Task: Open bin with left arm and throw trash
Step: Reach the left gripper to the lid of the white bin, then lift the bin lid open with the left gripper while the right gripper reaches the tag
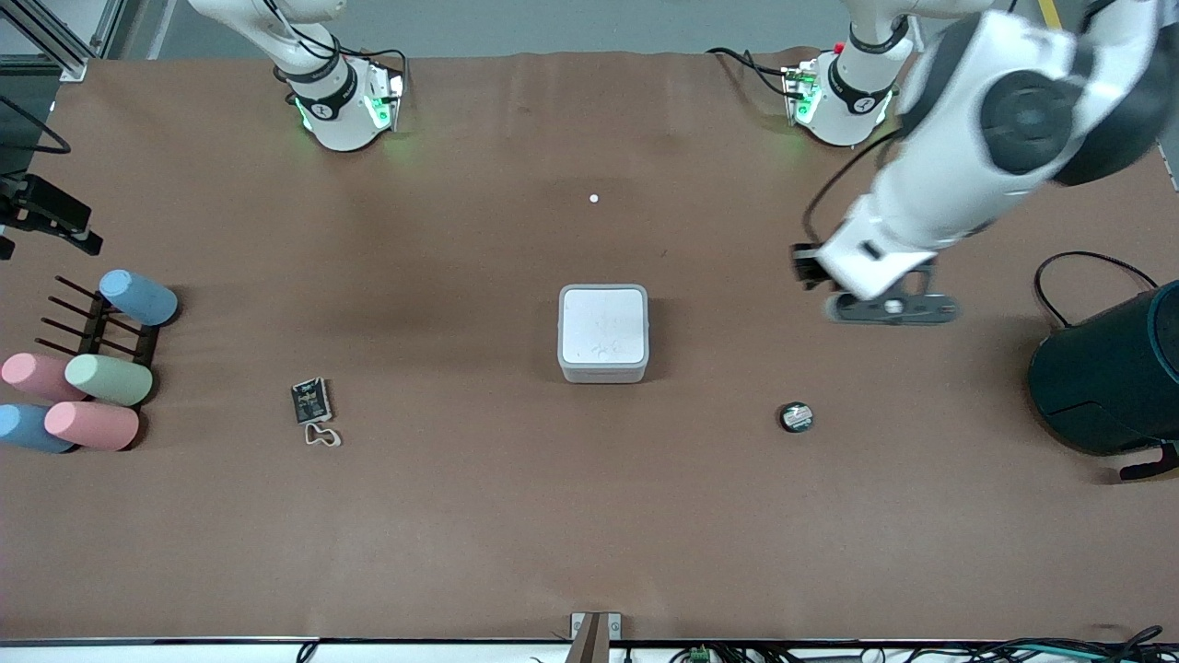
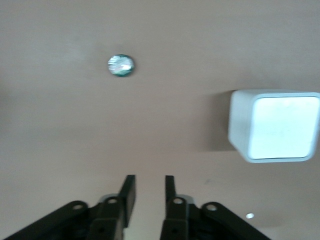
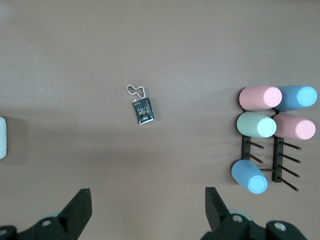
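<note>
The white square bin (image 1: 603, 332) sits mid-table with its flat lid closed; it also shows in the left wrist view (image 2: 274, 126). The round dark green-black disc (image 1: 796, 417) lies nearer the front camera, toward the left arm's end, and shows in the left wrist view (image 2: 121, 65). The black packet (image 1: 311, 401) and the whitish loop (image 1: 321, 436) lie together toward the right arm's end, and the right wrist view shows both packet (image 3: 143, 110) and loop (image 3: 136, 91). My left gripper (image 1: 889, 308) hangs over bare table beside the bin, fingers narrowly apart and empty (image 2: 150, 190). My right gripper (image 3: 148, 200) is wide open and empty, high above the table.
A large dark teal drum (image 1: 1110, 378) stands at the left arm's end. Pastel cylinders on a black peg rack (image 1: 83, 378) stand at the right arm's end, and they show in the right wrist view (image 3: 272, 125). A tiny white speck (image 1: 593, 198) lies between the bases.
</note>
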Controlling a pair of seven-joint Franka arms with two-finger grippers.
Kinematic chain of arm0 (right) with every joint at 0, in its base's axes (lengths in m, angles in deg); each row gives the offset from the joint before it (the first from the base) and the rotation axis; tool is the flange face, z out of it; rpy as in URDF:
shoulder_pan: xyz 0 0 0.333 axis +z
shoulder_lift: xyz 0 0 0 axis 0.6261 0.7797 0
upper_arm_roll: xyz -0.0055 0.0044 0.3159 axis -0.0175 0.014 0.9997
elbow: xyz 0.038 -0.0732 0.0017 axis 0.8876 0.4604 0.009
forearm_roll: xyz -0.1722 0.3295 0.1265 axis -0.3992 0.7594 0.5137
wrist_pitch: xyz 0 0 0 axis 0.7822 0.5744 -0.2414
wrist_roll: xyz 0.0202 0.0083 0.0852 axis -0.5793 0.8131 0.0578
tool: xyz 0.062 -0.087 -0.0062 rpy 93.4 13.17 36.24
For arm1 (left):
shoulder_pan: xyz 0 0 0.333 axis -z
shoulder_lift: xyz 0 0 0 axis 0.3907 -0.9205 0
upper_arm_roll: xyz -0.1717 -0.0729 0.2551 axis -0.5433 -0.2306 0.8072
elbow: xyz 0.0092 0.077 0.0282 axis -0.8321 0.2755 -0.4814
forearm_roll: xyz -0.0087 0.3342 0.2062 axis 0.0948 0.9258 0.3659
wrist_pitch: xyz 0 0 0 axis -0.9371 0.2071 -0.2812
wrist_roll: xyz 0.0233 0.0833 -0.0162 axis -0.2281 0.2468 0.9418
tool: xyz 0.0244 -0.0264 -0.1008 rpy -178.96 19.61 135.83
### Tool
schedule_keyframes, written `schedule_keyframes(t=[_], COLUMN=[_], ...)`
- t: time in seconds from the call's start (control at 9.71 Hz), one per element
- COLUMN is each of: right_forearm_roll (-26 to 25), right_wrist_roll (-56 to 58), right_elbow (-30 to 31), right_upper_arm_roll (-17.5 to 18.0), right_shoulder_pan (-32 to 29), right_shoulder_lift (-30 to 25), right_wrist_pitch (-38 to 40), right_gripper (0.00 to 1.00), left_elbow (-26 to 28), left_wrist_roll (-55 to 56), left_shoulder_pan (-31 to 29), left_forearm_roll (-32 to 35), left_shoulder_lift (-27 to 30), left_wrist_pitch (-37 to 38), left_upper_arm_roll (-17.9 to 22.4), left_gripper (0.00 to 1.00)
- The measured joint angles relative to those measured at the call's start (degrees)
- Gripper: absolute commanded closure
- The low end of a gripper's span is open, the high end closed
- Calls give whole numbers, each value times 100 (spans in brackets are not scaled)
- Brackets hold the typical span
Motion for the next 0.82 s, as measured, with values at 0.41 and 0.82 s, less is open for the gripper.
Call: schedule_keyframes(t=[0.41,0.82], right_forearm_roll=[11,19], right_wrist_roll=[-5,0], right_elbow=[28,293], right_upper_arm_roll=[74,84], right_shoulder_pan=[98,296], right_shoulder_lift=[62,317], right_wrist_pitch=[11,-673], right_gripper=[0,0], left_elbow=[-27,-419], left_wrist_roll=[1118,1350], left_shoulder_pan=[983,1384], left_forearm_roll=[3,327], left_shoulder_lift=[-1058,-1890], left_wrist_pitch=[-1496,-2463], left_upper_arm_roll=[-5,17], left_gripper=[100,100])
